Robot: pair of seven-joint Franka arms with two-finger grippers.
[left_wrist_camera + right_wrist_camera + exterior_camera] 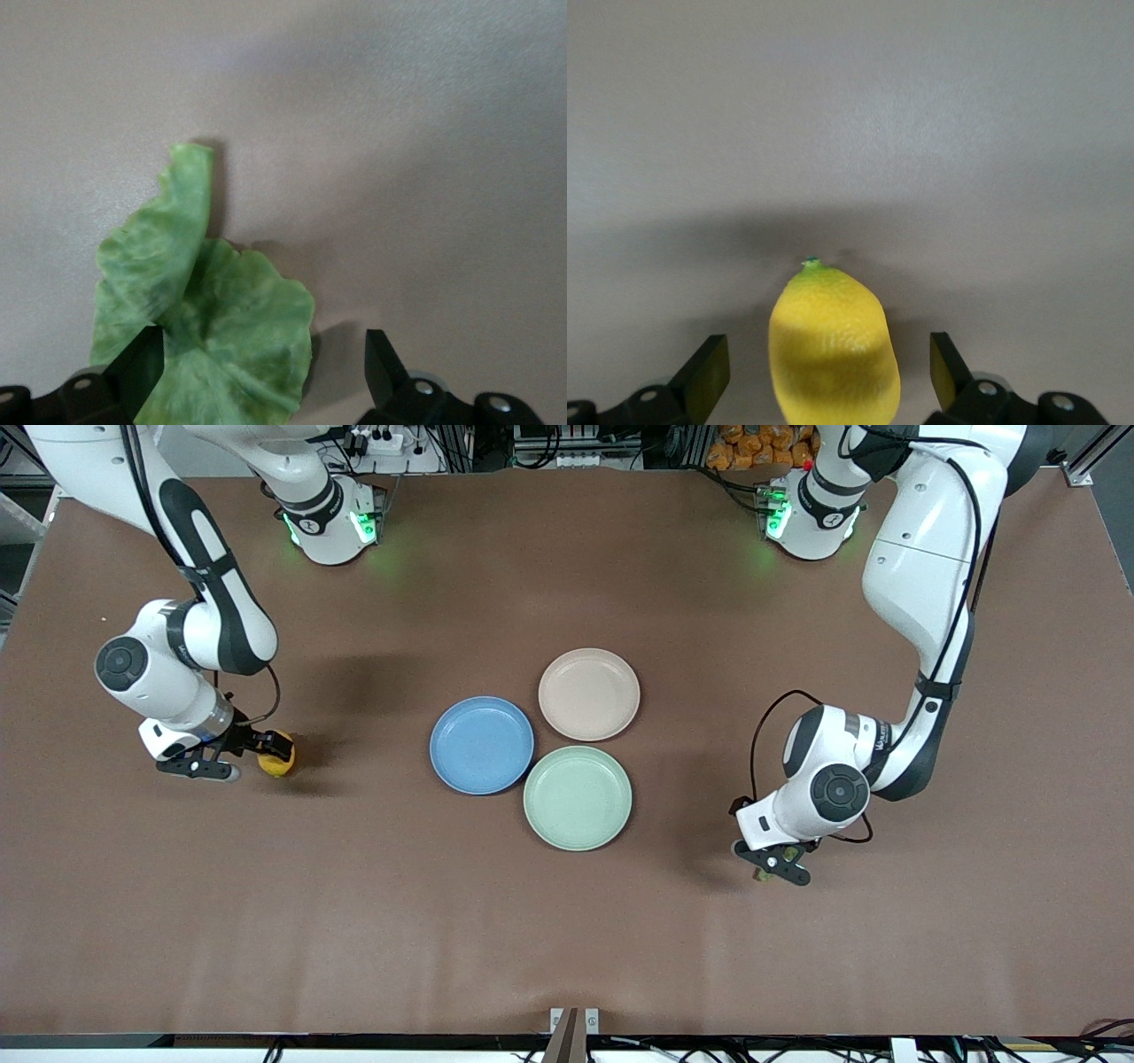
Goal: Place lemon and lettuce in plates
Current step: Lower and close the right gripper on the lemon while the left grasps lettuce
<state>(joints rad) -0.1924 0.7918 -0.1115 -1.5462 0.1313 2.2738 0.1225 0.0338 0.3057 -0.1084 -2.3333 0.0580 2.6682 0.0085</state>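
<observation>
The right tool [232, 755] is low at the lemon [277, 755] near the right arm's end of the tabletop [567, 921], fingers spread either side, not gripping. The left tool [772, 862], fingers apart, straddles the lettuce [208, 328] toward the left arm's end. The blue plate [481, 744] and beige-pink plate [588, 693] sit mid-tabletop, touching a mint-green plate [577, 797].

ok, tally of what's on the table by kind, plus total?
Plates: 3 (blue, beige-pink, mint-green)
Lemon: 1
Lettuce: 1
Total: 5
</observation>
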